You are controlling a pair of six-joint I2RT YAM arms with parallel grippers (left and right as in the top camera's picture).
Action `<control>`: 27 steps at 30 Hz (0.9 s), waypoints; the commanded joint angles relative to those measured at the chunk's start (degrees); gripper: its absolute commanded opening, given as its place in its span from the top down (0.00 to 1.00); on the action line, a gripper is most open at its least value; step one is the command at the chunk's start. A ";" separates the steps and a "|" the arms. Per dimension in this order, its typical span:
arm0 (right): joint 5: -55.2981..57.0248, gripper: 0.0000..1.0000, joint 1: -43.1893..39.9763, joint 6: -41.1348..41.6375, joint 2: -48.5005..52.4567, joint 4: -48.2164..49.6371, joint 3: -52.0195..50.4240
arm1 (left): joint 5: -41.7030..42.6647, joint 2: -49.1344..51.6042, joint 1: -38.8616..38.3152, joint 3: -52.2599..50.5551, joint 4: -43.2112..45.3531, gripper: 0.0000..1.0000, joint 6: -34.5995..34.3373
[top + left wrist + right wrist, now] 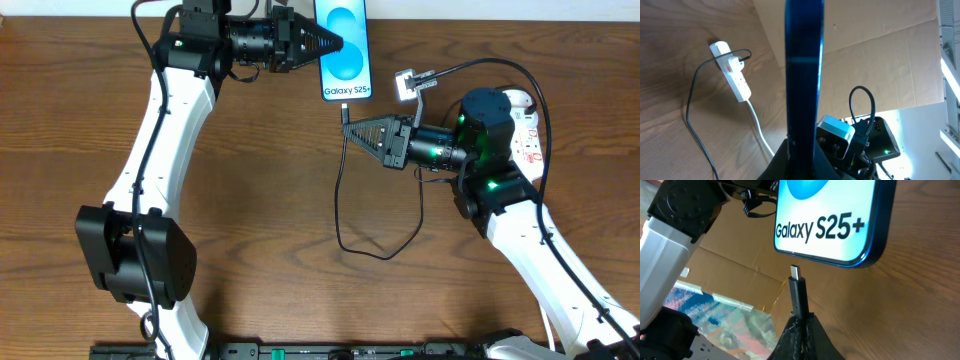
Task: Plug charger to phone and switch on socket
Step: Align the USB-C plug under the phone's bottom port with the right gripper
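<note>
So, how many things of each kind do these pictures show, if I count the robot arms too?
Phone: 1
Charger cable: 1
Power strip: 1
Robot arms: 2
Total: 5

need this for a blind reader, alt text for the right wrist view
The right gripper holds the charger with its plug tip just short of the phone, not yet inserted. The bright screen reads Galaxy S25+.

The phone (802, 75) stands edge-on, the socket (736, 81) lying beyond.
</note>
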 commanded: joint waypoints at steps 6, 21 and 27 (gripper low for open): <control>0.31 0.99 -0.79 0.61 -0.44 0.22 0.22 | 1.68 -1.55 0.20 0.72 0.39 0.93 0.81; 0.50 0.99 -1.14 0.66 -0.44 0.20 0.22 | 1.95 -1.55 0.20 0.72 0.39 0.93 -0.33; 0.50 0.99 -1.14 0.94 -0.44 0.22 0.22 | 2.97 -1.55 0.20 0.72 0.39 0.93 -0.96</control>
